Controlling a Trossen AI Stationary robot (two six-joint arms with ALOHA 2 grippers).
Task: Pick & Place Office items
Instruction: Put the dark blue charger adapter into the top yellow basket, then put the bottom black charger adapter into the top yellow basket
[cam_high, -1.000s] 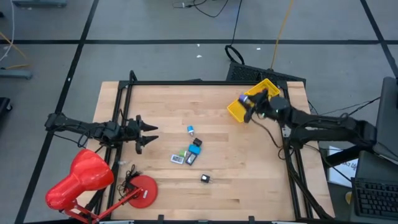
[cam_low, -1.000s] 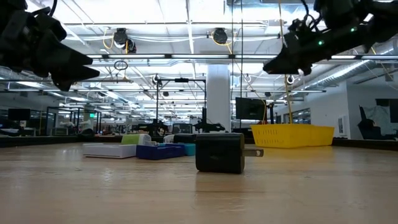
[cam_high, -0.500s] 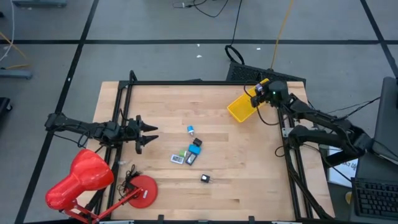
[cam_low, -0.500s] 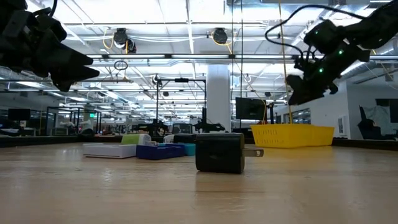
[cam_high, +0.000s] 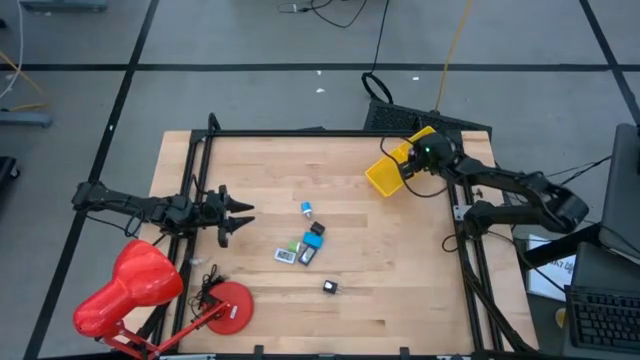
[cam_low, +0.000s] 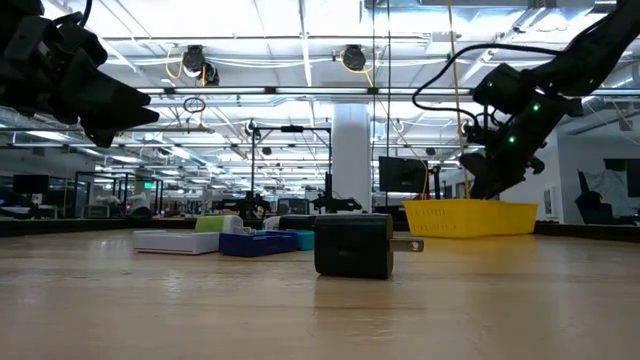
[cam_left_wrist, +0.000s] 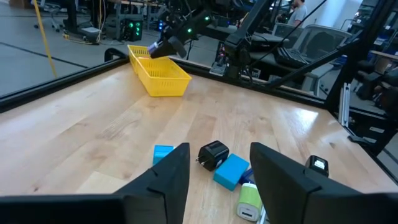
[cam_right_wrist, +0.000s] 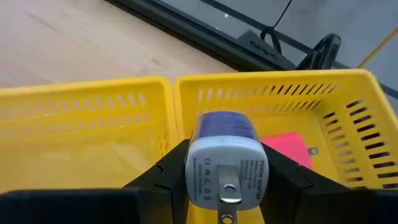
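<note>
Hovering over the yellow basket (cam_right_wrist: 348, 130), the right gripper (cam_right_wrist: 222, 180) has its fingers clamped on a power adapter (cam_right_wrist: 222, 163), evidently for dropping in. The left gripper (cam_left_wrist: 219, 180) is held near the counter's (cam_high: 400, 260) left edge, fingers partly apart and empty.

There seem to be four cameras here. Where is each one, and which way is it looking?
High: overhead, looking straight down; both arms, yellow tray.
Low: at tabletop height, looking level across; black charger close, arms above.
Left wrist: on the left arm, facing the scattered items; its fingers show.
Right wrist: on the right arm, above the tray; right gripper holds a blue-and-white adapter.
All four share the tray.
</note>
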